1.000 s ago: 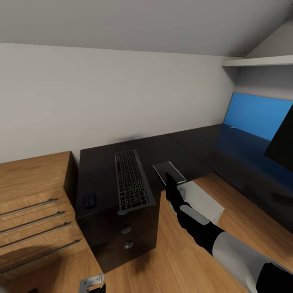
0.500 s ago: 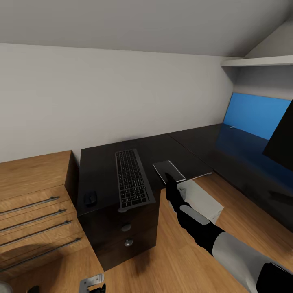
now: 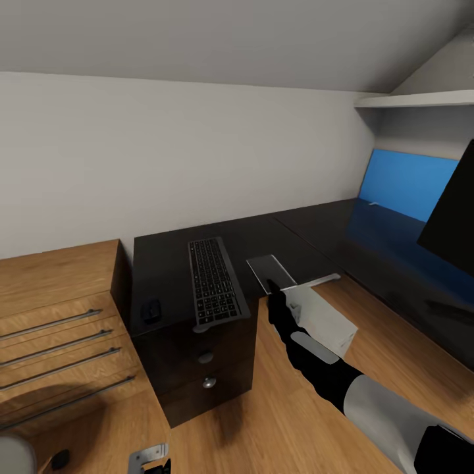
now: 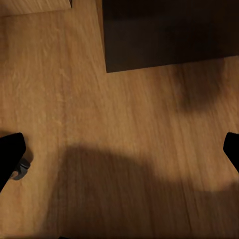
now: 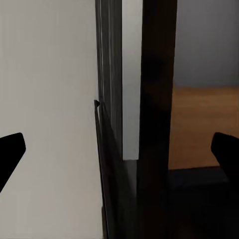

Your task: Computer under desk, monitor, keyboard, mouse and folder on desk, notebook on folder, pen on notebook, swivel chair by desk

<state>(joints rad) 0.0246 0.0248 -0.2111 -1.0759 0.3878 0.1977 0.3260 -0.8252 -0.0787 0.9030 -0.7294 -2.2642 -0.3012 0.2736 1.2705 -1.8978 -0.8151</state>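
Right arm reaching at the desk edge, by the notebook.

The right gripper (image 3: 272, 291) is hovering at the edge of the black desk (image 3: 164, 263), just below the grey notebook (image 3: 270, 270); its jaws are standing wide open, holding nothing. The keyboard (image 3: 213, 282) is lying beside the notebook, with the mouse (image 3: 152, 310) further along towards the wooden dresser (image 3: 52, 289). The computer (image 3: 324, 321) is sitting under the desk. The monitor (image 3: 454, 217) is showing at the far right. The left gripper (image 4: 119, 164) is pointing at bare floor, jaws spread wide and empty.
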